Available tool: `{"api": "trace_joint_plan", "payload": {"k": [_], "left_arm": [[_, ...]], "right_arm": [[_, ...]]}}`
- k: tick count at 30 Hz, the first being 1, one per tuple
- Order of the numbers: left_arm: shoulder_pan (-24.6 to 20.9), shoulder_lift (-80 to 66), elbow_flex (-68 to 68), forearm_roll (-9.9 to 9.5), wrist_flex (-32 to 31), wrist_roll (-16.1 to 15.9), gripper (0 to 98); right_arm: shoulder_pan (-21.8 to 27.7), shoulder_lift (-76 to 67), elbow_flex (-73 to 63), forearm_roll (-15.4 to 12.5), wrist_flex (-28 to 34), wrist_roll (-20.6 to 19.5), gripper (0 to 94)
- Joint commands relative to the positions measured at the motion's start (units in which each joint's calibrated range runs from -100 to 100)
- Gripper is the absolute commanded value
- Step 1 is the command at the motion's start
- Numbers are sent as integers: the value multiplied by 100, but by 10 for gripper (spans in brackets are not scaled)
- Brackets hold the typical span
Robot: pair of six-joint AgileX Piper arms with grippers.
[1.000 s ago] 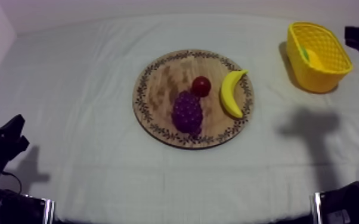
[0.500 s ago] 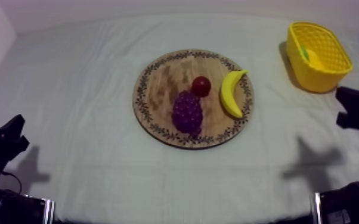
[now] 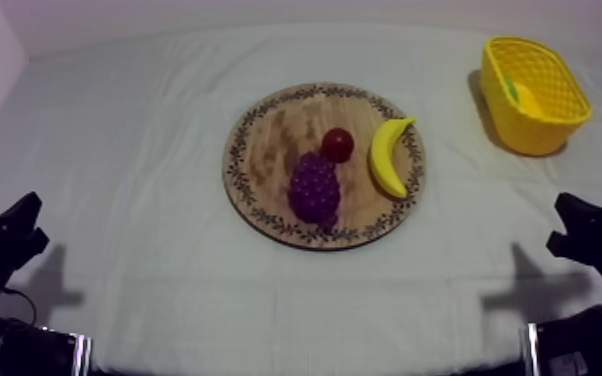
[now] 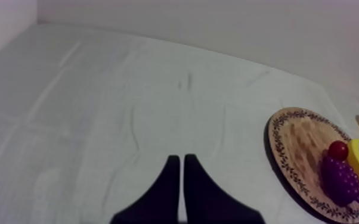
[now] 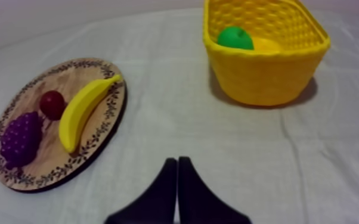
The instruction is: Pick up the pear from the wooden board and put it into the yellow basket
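Grey-white cloth [image 3: 135,140] is spread over the tabletop [image 3: 185,300], with the wooden board [image 3: 270,140] set at its middle and bare cloth left all round. The pear [image 5: 235,37] is seen inside the yellow basket [image 5: 265,77] near the far right corner. The left gripper [image 4: 179,158] and right gripper [image 5: 177,159] are held clenched on nothing by the near corners, well apart from board and basket.

green pear [image 5: 235,38] inside yellow basket [image 5: 265,77], well apart from round wooden board [image 5: 77,80]

Green pear [image 5: 235,37], yellow lattice basket [image 5: 265,77], purple grapes [image 3: 314,187], leaf-patterned wooden board [image 3: 268,140]
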Motion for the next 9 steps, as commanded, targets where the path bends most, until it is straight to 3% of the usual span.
{"api": "trace_joint_plan", "payload": {"k": [1, 4, 9], "left_arm": [[0, 0, -2, -2, -1, 1, 1], [0, 0, -2, -2, -1, 1, 1], [0, 0, -2, -2, -1, 1, 1]], "right_arm": [[-8, -2, 48, 130, -167, 798, 3], [-17, -5, 103, 164, -324, 1078, 3], [-20, -7, 129, 179, -392, 1024, 3]]}}
